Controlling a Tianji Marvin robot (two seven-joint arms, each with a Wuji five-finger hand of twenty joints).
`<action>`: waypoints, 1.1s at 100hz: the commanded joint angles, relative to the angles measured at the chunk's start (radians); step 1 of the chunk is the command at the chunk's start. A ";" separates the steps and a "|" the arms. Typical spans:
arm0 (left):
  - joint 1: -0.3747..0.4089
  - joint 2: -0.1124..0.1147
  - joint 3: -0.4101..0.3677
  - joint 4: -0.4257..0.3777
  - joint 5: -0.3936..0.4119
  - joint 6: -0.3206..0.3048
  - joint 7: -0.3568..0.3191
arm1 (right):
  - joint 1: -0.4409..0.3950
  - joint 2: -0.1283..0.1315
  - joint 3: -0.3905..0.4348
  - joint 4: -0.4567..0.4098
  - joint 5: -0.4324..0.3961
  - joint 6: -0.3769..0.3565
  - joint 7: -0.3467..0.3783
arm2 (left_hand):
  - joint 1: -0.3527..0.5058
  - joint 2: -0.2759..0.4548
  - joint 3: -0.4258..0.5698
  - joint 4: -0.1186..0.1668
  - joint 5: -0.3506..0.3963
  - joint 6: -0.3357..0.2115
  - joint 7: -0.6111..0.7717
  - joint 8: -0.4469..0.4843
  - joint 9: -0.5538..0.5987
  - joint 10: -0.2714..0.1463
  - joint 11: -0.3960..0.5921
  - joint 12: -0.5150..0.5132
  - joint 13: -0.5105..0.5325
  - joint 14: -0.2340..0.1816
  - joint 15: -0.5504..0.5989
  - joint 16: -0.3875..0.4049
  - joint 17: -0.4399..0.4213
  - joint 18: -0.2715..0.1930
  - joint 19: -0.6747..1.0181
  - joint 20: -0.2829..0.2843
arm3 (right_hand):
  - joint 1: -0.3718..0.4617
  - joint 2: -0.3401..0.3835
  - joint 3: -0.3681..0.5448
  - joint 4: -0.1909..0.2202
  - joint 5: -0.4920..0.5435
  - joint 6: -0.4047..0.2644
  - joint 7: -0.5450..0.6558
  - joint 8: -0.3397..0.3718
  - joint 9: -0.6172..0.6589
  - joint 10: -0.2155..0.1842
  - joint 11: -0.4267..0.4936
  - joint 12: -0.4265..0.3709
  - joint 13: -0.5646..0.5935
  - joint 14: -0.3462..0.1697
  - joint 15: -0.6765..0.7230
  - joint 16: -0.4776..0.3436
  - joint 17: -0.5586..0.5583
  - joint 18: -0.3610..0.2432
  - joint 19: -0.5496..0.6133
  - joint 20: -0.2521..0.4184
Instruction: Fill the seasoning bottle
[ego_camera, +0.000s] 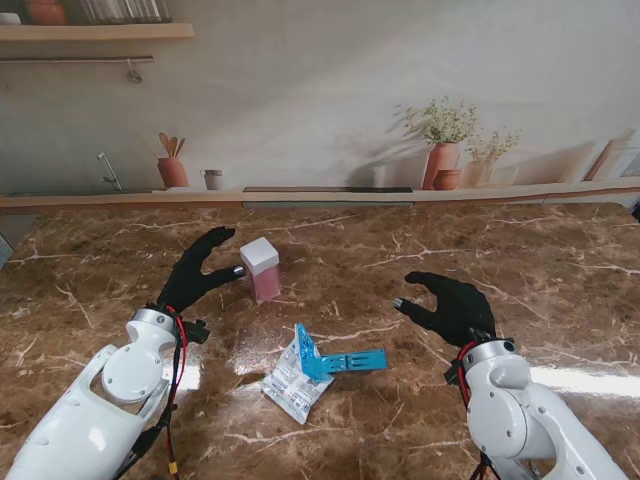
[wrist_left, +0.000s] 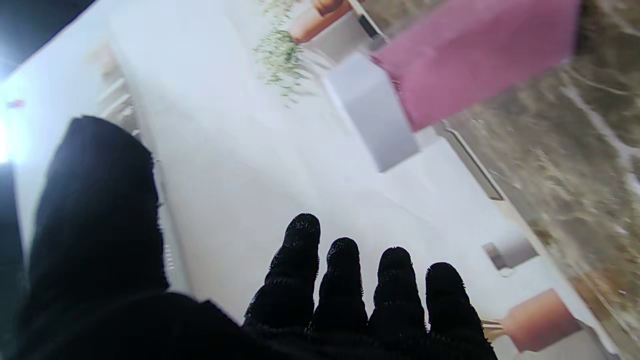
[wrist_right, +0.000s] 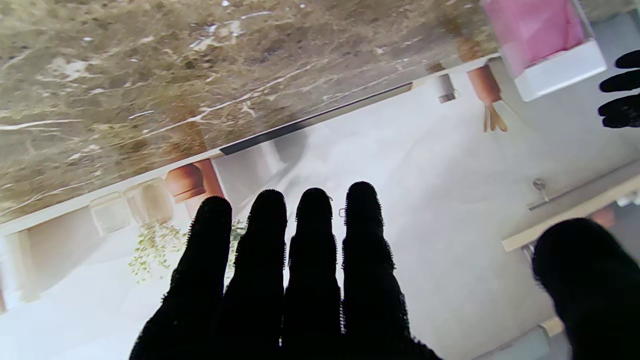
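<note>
Black-gloved left hand (ego_camera: 197, 275) spreads beside square pink bottle (ego_camera: 262, 269).

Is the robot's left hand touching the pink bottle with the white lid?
No. In the stand view the left hand's fingertip comes near the seasoning bottle at its lid edge, without touching it. The left wrist view shows the bottle clear of the fingers.

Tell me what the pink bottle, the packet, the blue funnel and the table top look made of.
Seasoning bottle: likely clear hard plastic or glass, pink contents showing through, under an opaque matte white cap.
Packet: thin printed film or paper, white and crinkled; which one I cannot tell.
Blue funnel: moulded plastic, evenly coloured, slightly glossy.
Table top: polished brown marble or a marble-look laminate, veined, with bright reflections.
</note>
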 joint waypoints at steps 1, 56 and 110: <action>0.033 0.005 0.005 -0.044 0.021 -0.005 -0.007 | 0.007 -0.002 0.012 0.024 0.024 -0.026 0.007 | 0.009 0.053 -0.058 0.039 -0.021 -0.032 -0.009 0.005 -0.030 -0.040 -0.031 -0.017 -0.020 -0.049 -0.032 -0.002 0.013 -0.047 0.003 -0.061 | -0.051 0.012 0.012 0.042 -0.043 0.019 -0.036 -0.023 -0.041 0.011 -0.030 -0.026 -0.026 0.007 -0.018 -0.029 0.002 -0.044 -0.017 -0.036; 0.205 0.026 0.031 -0.241 0.096 -0.029 -0.012 | 0.068 -0.023 0.006 0.177 0.250 -0.309 -0.044 | -0.069 0.189 -0.092 0.048 0.050 0.034 -0.031 -0.001 0.025 0.030 -0.038 -0.021 0.047 0.015 -0.004 0.006 0.021 -0.047 0.213 -0.143 | -0.196 0.295 -0.131 0.025 -0.170 0.160 -0.167 -0.142 -0.159 0.078 -0.065 -0.110 -0.121 0.021 -0.042 -0.055 -0.064 -0.045 -0.064 -0.085; 0.209 0.021 0.046 -0.221 0.085 -0.022 -0.001 | 0.050 -0.036 -0.025 0.200 0.278 -0.344 -0.101 | -0.067 0.217 -0.096 0.045 0.076 0.062 -0.045 -0.011 0.048 0.069 -0.033 -0.018 0.065 0.036 0.022 0.009 0.015 -0.039 0.286 -0.167 | -0.145 0.260 -0.132 0.031 -0.137 0.138 -0.130 -0.146 -0.126 0.073 -0.046 -0.110 -0.097 0.021 -0.032 -0.050 -0.051 -0.043 -0.059 -0.075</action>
